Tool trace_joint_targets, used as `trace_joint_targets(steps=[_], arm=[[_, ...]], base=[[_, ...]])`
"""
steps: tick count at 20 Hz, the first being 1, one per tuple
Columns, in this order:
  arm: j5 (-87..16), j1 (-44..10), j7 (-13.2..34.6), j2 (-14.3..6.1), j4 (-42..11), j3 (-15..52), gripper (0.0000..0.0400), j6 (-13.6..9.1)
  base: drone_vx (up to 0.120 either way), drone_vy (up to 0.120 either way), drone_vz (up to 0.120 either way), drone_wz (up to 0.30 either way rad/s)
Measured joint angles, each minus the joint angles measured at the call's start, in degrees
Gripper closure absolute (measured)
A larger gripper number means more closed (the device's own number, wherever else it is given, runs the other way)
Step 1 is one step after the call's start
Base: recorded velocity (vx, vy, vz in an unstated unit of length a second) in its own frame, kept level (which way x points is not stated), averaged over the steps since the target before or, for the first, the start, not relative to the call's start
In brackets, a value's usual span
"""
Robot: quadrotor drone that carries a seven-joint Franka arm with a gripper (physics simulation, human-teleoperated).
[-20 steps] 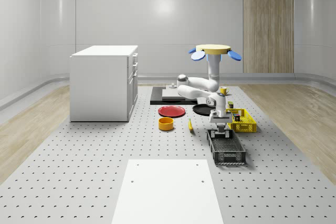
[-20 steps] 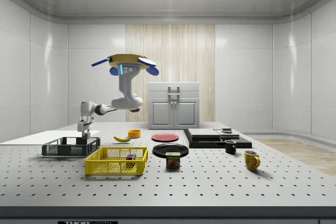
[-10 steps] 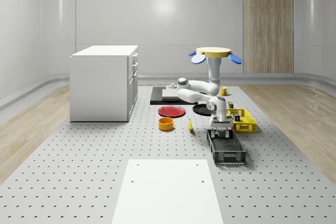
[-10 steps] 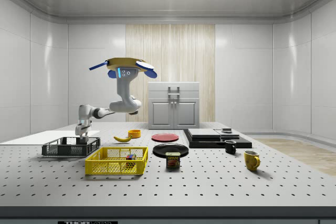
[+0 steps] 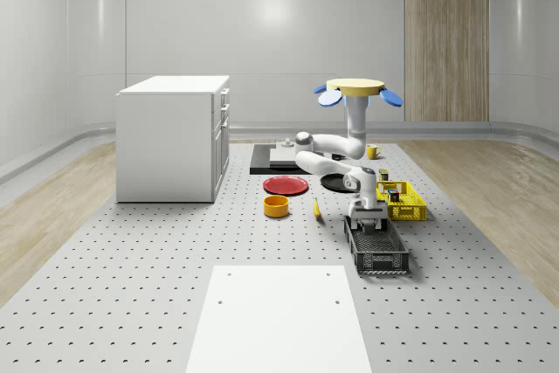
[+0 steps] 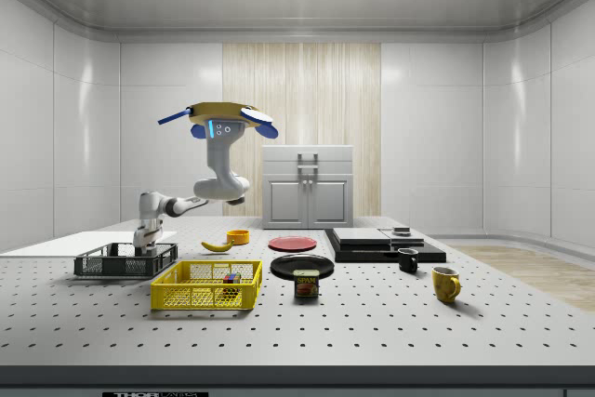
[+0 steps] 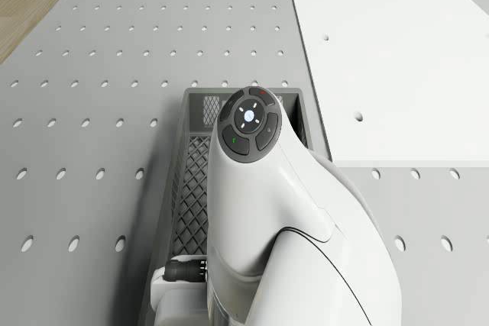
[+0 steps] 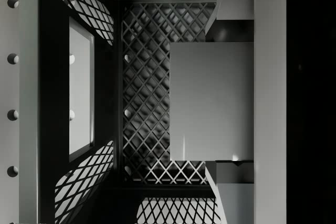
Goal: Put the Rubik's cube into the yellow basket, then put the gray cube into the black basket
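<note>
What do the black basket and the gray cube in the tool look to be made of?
Black basket: probably rigid moulded plastic, matte, judging by its open diamond lattice floor and walls. Gray cube: plain, smooth, uniformly gray faces with a faint sheen; plastic or painted block, hard to say. It sits between the tool fingers, low inside the basket.

So compared to a second ago, the drone (image 5: pixel 359 90) sits a touch lower and has slid a bit toward 9 o'clock in the side view, hovering above the table back of the baskets. The arm (image 6: pixel 191 200) is folded down more, and the gripper (image 5: pixel 367 224) has dropped lower, down into the far end of the black basket (image 5: pixel 391 265). The gray cube (image 8: pixel 211 101) is between its fingers (image 8: pixel 236 2), right above the mesh floor.
</note>
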Motion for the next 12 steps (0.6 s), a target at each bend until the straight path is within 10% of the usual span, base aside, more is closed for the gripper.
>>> trace_joint_targets(steps=[12], arm=[[-0.04,0.22,-0.13,0.51,-0.09,0.20,0.0019,-0.57]], base=[[0.000,0.000,0.000,0.000]])
